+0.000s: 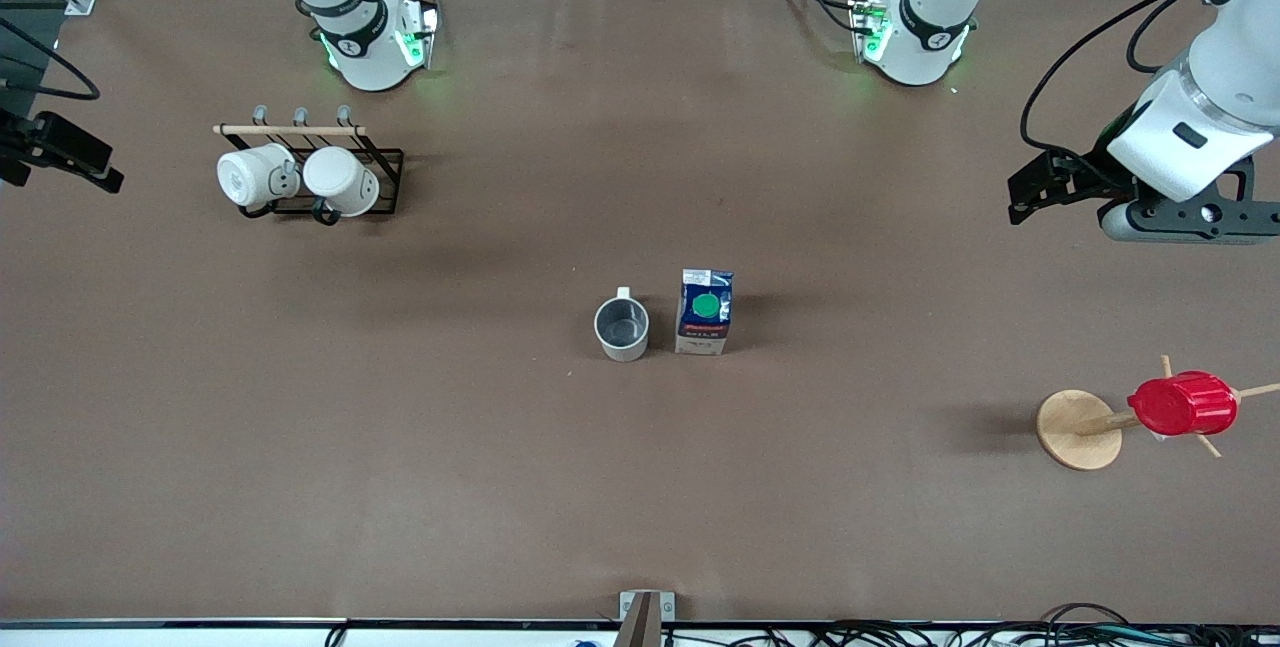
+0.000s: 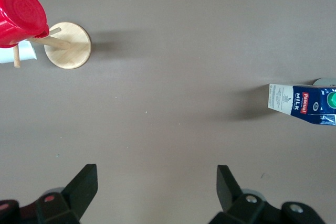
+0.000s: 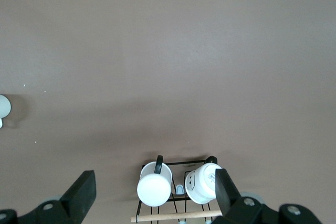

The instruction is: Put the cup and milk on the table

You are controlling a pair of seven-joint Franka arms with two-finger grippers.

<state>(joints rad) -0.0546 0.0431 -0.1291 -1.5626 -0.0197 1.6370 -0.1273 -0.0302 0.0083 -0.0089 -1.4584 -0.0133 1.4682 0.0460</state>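
Cup beside milk, left wrist view barely shows cup

Cup & milk upright, side by side, mid table.

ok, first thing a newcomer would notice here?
The cup and milk standing side by side mid-table, apart from everything else. Next, the red cup on its wooden stand at the left arm's end. Both grippers, left and right, hang open and hold nothing.
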